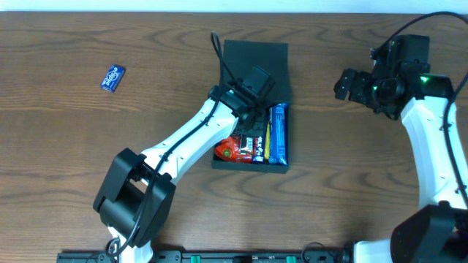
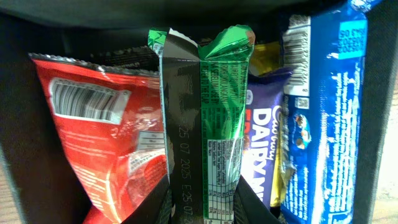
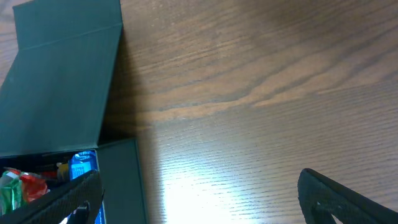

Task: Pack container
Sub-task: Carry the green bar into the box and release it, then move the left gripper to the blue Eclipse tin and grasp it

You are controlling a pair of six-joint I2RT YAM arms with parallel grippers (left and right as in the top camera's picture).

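While a small blue packet (image 1: 112, 77) is seen at the far left of the table (image 1: 58, 153), the left claw (image 2: 202, 208) is lowered into the open container (image 1: 254, 58) at the middle, closed on a green packet (image 2: 208, 106) between a red bag (image 2: 106, 149) and a purple bar (image 2: 264, 146), and the right claw (image 1: 345, 85) is held wide open, empty.

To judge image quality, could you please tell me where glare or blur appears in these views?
Right wrist: white glare on the table beside the container. Left wrist: green packet print sharp, red packet shows shiny highlights. Overhead: even light, no glare.
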